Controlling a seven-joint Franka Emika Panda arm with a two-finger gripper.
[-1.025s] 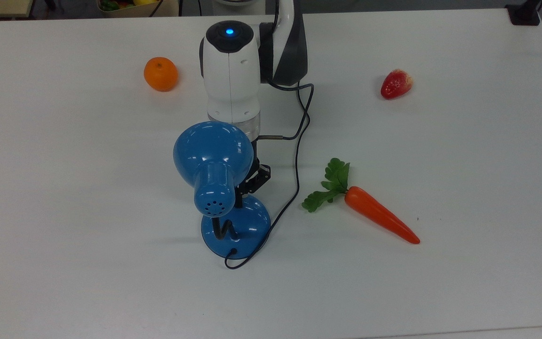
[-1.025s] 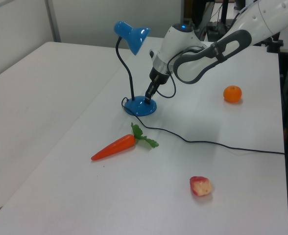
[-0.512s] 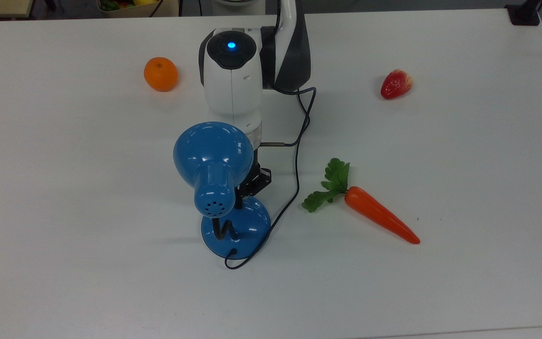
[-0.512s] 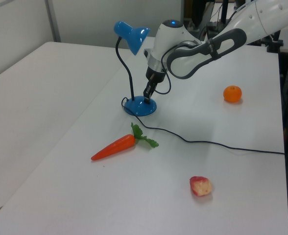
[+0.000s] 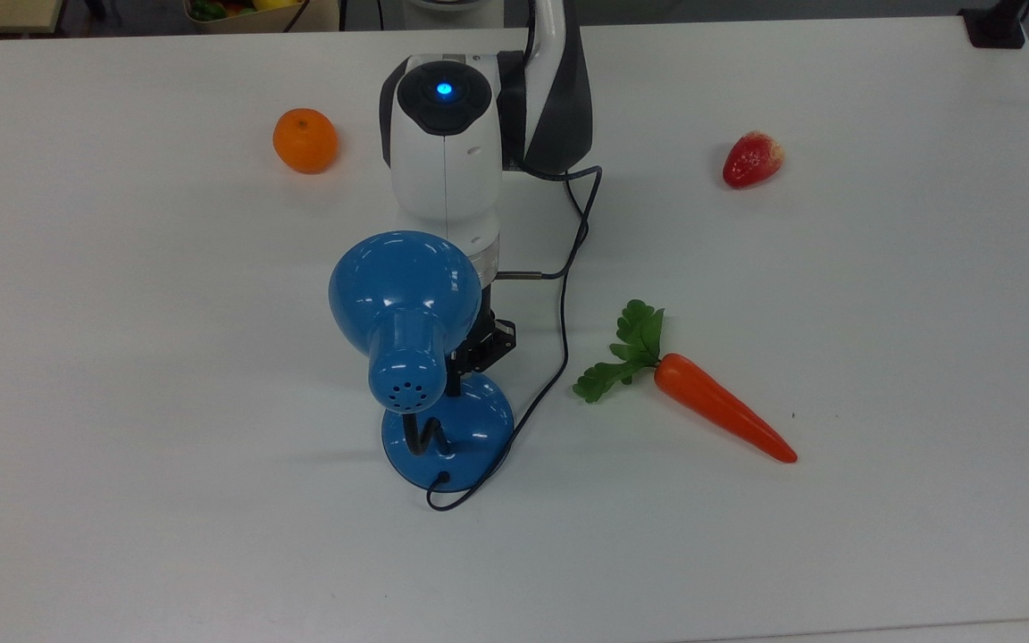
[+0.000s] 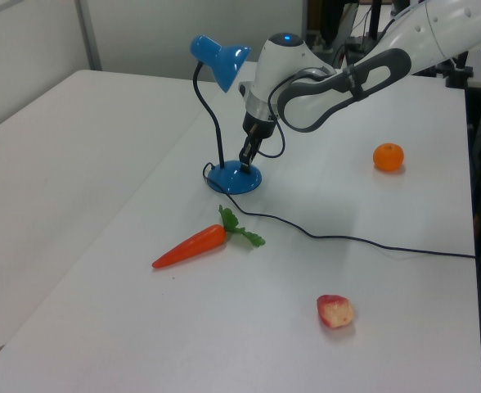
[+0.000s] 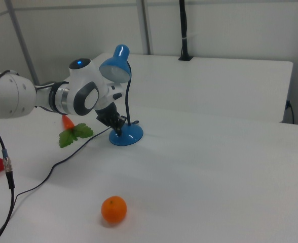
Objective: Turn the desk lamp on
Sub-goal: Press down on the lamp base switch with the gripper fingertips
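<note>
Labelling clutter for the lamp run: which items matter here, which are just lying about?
In play:
glossy blue metal desk lamp
its thin black cord
gripper, down at the lamp's base

Lying about:
round orange
red strawberry
orange carrot with green leaves

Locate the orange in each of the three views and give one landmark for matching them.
Top view: orange upper left, left of the robot arm.
Left view: orange at right, beyond the black cord.
Right view: orange bottom centre, nearest the camera.
Shared landmark: the blue desk lamp.

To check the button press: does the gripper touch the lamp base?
Touching: in the left view the gripper tip meets the desk lamp base, no gap visible.
</note>
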